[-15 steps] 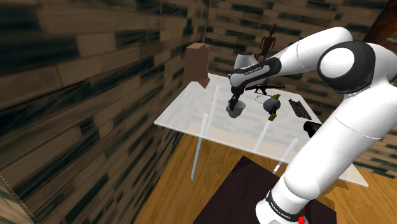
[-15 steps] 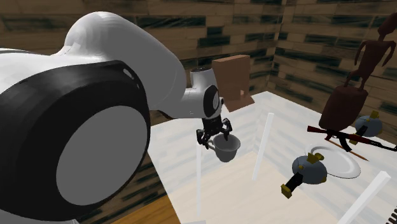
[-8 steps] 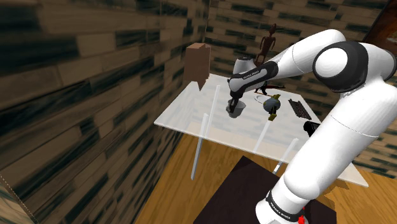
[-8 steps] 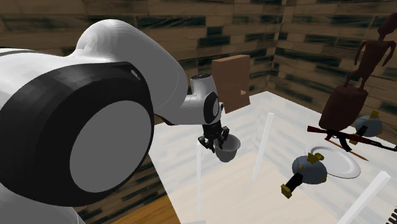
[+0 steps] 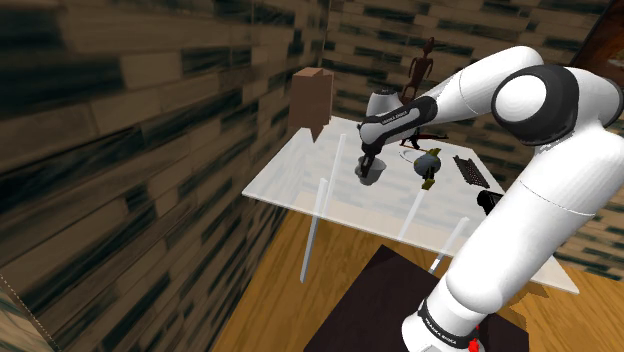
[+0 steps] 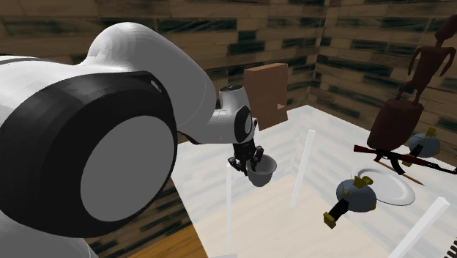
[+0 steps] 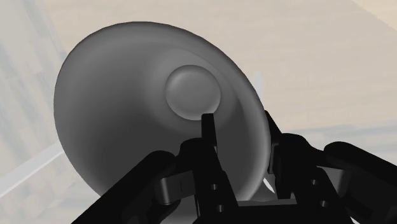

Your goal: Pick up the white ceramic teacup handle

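**Ops:** Status, big to small?

**Me:** The arm [image 5: 520, 130] reaches up from the stand [image 5: 370, 310] and out over the tabletop [image 5: 290, 180], which looks see-through on thin pale legs. I see wood floor below it and plank walls all round.

**Ops:** What's on the tabletop?

**Me:** There's a brown box [image 5: 312, 100] at the far corner. In the second exterior view a dark statue [image 6: 399, 117] stands at the right. A white plate [image 6: 395, 189] lies in front of it, with a toy rifle [image 6: 388, 160] between the two. A keyboard [image 5: 470, 170] sits near the edge at the shoulder view's right.

**Ops:** And the cup?

**Me:** The cup [image 6: 262, 170] renders grey, not white. It's over the tabletop's middle, between the box and the plate and well apart from both. It's upright, with its mouth towards the wrist camera. I can't tell whether its base touches the tabletop.

**Ops:** Hand?

**Me:** The hand [image 6: 245, 163] is at the cup's rim, on the side towards the arm. In the wrist view the hand [image 7: 238, 124] is astride the cup's wall, not yet pinching it. Of the two fingers [image 7: 208, 137], one is inside the bowl and the other outside, with a gap between the inside one and the wall. I can't make out the handle, so I can't say the hand is on it.
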Robot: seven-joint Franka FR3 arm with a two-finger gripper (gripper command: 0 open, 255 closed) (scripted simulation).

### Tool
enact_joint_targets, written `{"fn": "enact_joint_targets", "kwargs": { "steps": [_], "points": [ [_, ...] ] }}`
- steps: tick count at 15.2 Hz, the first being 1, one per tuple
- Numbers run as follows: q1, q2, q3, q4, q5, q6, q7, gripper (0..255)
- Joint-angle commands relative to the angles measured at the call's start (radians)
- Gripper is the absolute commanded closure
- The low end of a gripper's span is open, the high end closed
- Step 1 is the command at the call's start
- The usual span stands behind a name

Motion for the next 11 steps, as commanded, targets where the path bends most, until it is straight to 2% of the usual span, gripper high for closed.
{"fn": "enact_joint_targets", "kwargs": {
  "steps": [1, 11],
  "points": [
    [0.000, -0.008, 0.000, 0.005, -0.001, -0.014, -0.001, 255],
    [0.005, -0.076, 0.010, 0.077, -0.003, -0.152, -0.015, 255]
  ]
}}
